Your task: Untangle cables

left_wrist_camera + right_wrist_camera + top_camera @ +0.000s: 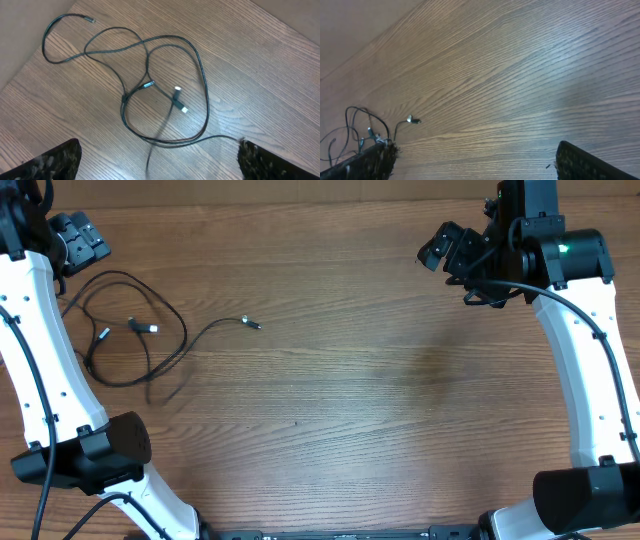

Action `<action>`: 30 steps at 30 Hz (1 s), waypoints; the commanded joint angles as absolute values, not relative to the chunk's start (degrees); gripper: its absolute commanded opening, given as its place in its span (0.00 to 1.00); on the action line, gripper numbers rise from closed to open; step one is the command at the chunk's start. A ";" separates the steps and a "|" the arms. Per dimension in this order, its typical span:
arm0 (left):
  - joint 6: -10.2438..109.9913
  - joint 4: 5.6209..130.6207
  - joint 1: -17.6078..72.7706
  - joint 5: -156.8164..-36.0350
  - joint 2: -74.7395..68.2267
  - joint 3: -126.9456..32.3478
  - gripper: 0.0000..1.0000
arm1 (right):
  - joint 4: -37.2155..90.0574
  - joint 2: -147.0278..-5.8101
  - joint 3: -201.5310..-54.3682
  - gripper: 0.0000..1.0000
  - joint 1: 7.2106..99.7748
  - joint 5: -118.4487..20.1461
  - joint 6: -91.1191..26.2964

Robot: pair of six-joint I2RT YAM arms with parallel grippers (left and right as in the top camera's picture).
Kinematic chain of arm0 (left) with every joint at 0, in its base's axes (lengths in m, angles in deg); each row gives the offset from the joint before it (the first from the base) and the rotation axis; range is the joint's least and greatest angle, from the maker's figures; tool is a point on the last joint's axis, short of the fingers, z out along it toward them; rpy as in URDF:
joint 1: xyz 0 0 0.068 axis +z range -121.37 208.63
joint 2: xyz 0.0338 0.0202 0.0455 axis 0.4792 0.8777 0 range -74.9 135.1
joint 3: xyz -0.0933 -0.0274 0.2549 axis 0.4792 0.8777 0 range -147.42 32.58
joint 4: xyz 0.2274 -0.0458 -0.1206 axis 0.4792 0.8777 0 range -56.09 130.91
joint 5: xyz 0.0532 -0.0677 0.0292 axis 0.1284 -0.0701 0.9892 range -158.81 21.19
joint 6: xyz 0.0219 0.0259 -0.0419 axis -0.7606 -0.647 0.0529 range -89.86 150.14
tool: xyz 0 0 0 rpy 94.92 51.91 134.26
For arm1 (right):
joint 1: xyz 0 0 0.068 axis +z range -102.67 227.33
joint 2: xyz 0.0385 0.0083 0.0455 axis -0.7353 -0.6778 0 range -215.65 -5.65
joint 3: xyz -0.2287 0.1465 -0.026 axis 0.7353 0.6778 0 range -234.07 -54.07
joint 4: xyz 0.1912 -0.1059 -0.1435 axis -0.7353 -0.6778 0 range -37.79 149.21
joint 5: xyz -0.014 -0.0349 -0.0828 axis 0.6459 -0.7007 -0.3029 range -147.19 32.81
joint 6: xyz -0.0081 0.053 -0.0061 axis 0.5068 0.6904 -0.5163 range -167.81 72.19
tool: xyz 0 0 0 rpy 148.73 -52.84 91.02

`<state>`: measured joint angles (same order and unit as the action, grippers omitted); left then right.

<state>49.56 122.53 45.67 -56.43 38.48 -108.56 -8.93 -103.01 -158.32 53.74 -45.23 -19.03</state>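
Tangled thin black cords (145, 327) far below wide-spread left pincer (80, 242), strung out rightward; right pincer (450, 252) also wide, well away.

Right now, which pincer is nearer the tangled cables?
Left. The left pincer is open and high above the cables, just past their far-left edge. The right pincer, also open, is far off to their right, on the opposite side.
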 commanded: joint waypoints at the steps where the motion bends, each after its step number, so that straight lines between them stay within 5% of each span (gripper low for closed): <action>1: 50.08 122.58 46.26 -56.84 36.25 -109.02 0.99 | -8.69 -102.99 -159.04 1.00 53.63 -45.82 -19.87; 19: 40.55 127.78 44.92 -79.03 20.95 -109.02 1.00 | -9.96 -102.29 -159.06 1.00 53.63 -45.82 -24.37; 30: 42.48 130.71 34.85 -76.47 9.39 -108.59 1.00 | -12.91 -96.19 -159.15 1.00 53.63 -45.82 -28.63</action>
